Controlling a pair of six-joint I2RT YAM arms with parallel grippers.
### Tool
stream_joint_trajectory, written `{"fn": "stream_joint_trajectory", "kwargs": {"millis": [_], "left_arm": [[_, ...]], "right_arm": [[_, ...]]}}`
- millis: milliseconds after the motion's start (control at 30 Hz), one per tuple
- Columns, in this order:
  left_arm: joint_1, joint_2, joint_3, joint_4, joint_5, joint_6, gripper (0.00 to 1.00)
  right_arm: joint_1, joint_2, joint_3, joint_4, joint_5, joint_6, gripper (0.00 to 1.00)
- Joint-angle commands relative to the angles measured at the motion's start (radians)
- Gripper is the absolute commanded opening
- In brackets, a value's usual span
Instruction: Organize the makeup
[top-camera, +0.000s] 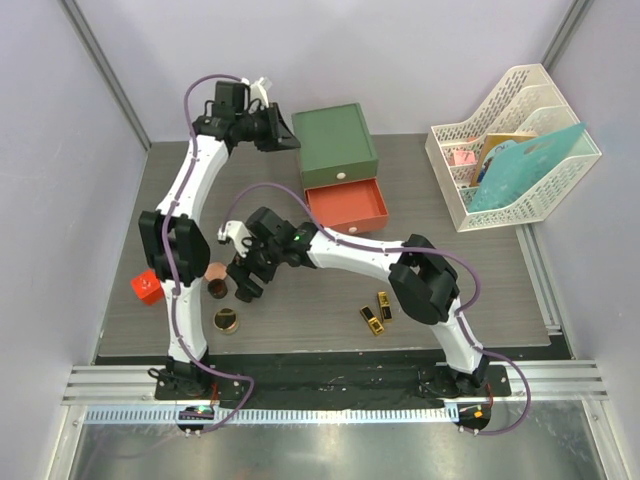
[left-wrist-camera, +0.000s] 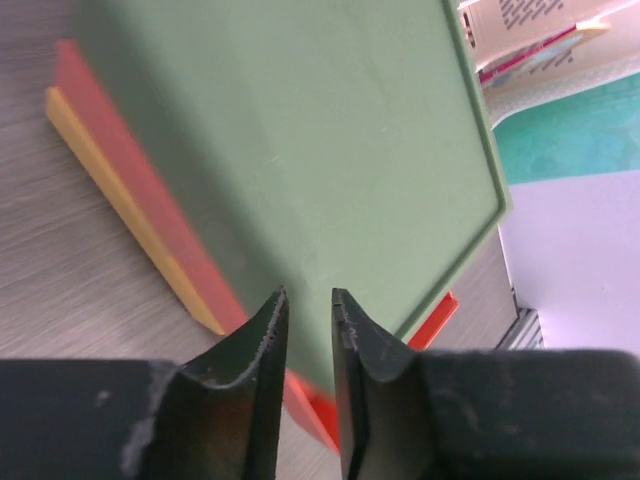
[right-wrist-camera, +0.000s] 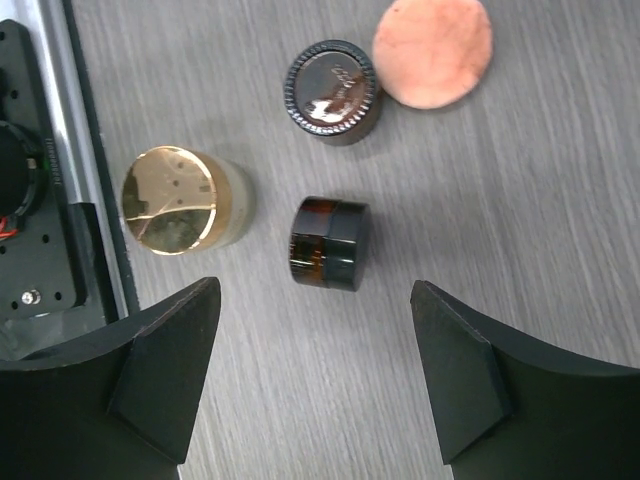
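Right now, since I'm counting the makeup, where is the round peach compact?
The peach compact lies flat on the left of the table, close beside the dark-lidded jar, at the top right of the right wrist view.

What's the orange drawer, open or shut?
Open: the orange drawer sticks out in front of the green box, with its inside showing.

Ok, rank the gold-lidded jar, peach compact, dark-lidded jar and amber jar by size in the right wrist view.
1. gold-lidded jar and peach compact: about alike, unranked
2. dark-lidded jar
3. amber jar
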Motion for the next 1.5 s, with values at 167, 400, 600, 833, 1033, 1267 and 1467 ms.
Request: {"fn": "stream_joint_trajectory", "kwargs": {"millis": [167,400,600,833,1033,1267,1467], "left_arm": [[0.032,-0.072,0.017,0.081,0.023,-0.046,0.38],[0.061,-0.173,-0.036,-0.020,-0.060,0.014,0.39],[0.124,-0.293,-0.186,-0.292,-0.273,0.112,0.57],[0.130,-0.452,-0.536,-0.418,-0.494,0.074,0.84],[0.136,-0.543,-0.826,-0.401,-0.581,0.007,1.00],[0.144,-0.635,-0.964,-0.332,-0.653,-0.066,1.00],[0.150,-0.588,-0.978,-0.347,-0.690,-0.067,1.00]], "right_arm": [[-0.005,-0.061,-0.005,0.012,0.129,0.002,0.82],[-0.040,-0.136,-0.012,0.012,0.314,0.022,0.82],[-0.137,-0.257,0.029,0.012,0.373,0.047,0.82],[-0.220,-0.356,0.100,0.013,0.550,0.007,0.95],[-0.419,-0.330,0.161,0.009,0.596,0.261,0.82],[-0.586,-0.195,0.299,-0.004,0.411,0.349,0.23],[-0.619,-0.017,0.504,-0.122,0.362,0.323,0.01]]}}
